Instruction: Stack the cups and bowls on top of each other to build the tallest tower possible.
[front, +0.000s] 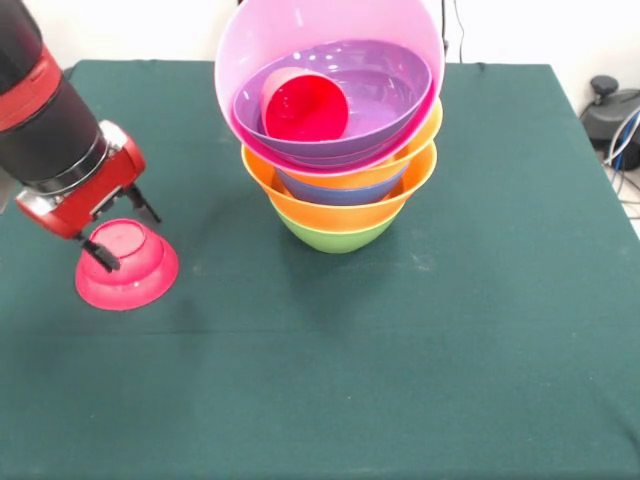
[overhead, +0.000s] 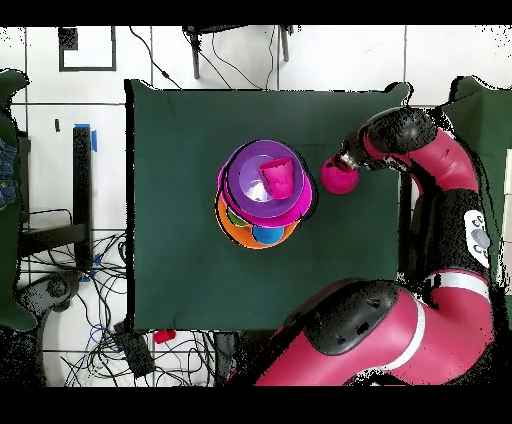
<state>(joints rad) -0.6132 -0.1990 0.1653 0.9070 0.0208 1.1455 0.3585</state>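
Note:
The tower (front: 340, 190) stands at the table's middle: a green bowl (front: 335, 237) as base, two orange bowls (front: 300, 205) with a blue bowl (front: 340, 192) between them, then a large pink bowl (front: 250, 40) tilted toward the camera. A purple bowl (front: 385, 85) sits in the pink one, with the red cup (front: 305, 105) lying on its side inside. The tower (overhead: 262, 190) also shows in the overhead view. The small red bowl (front: 127, 268) lies upside down at the left. My gripper (front: 125, 232) is open right over it, fingers either side of its foot. The green and light blue cups are hidden in the front view.
The dark green table cloth (front: 450, 350) ends at the far edge behind the tower. A black device with cables (front: 608, 105) sits off the table's right side. In the overhead view, cables (overhead: 100, 290) cover the floor to the left.

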